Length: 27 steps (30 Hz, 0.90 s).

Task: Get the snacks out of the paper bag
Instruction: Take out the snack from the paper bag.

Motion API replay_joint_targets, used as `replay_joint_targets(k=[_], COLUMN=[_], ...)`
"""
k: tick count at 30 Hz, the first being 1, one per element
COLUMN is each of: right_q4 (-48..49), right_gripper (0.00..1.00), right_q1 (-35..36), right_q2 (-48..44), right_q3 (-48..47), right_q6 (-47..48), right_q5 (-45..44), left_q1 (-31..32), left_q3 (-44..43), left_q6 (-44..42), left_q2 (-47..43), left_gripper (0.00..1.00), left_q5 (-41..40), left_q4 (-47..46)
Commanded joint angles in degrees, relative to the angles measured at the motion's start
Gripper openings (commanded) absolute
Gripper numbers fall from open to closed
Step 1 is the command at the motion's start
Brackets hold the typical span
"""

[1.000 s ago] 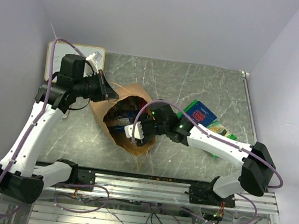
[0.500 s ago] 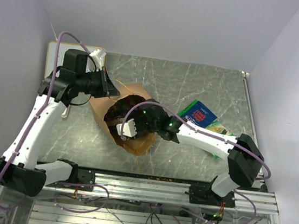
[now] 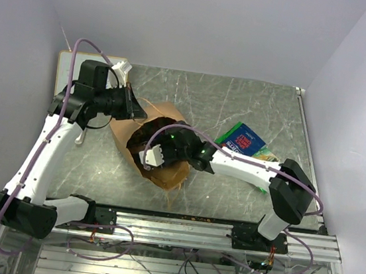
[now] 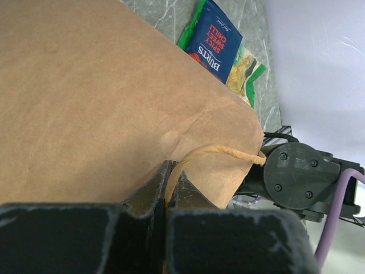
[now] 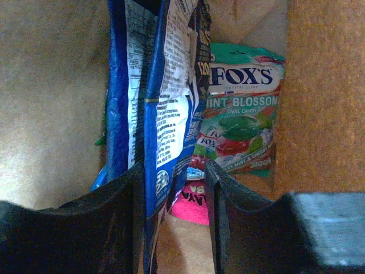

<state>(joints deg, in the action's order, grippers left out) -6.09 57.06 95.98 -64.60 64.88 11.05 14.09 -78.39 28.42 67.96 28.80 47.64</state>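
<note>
Paper bag (image 3: 168,173) walls hem right hand (image 5: 174,168), half-closed astride blue packet (image 5: 165,85), grip unclear; left hand (image 4: 171,168) pinches handle (image 4: 222,151).

A robot lab's test cell: plain pale walls (image 3: 183,23) box in a grey marbled bench (image 3: 241,97) on three sides. The white left arm (image 3: 36,159) and right arm (image 3: 252,172) are bolted to an aluminium rail (image 3: 178,229) along its near edge, with loose wires (image 3: 186,271) hanging bare beneath and a purple cable (image 3: 80,47) looped over each arm. A small whiteboard (image 3: 68,69) lies in the far left corner
</note>
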Motion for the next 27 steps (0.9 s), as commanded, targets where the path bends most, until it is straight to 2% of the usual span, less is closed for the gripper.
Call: replay_joint_targets(k=[1, 8, 13, 19, 27], right_q4=[3.4, 7.2, 9.9, 10.6, 6.3], right_gripper=[0.41, 0.35, 0.19, 0.01, 0.00], right_q1=[-0.1, -0.2, -0.4, -0.9, -1.2], right_q2=[2.8, 7.0, 7.2, 2.4, -7.1], right_q3=[-2.0, -2.4, -1.1, 2.6, 4.6], right_q6=[2.2, 1.8, 0.3, -1.8, -5.6], right_q5=[-1.8, -2.4, -2.4, -1.3, 2.4], left_q1=[0.5, 0.4, 0.4, 0.4, 0.4], left_q3=[-0.4, -1.3, -0.2, -0.5, -0.3], left_q6=[-0.3, 0.0, 1.3, 2.5, 5.6], left_q2=[0.6, 1.4, 0.9, 0.2, -0.8], left_gripper=[0.07, 0.07, 0.07, 0.07, 0.07], left_q5=[2.5, 2.7, 2.2, -1.0, -4.0], left_q4=[-2.0, -2.2, -3.3, -3.4, -4.4])
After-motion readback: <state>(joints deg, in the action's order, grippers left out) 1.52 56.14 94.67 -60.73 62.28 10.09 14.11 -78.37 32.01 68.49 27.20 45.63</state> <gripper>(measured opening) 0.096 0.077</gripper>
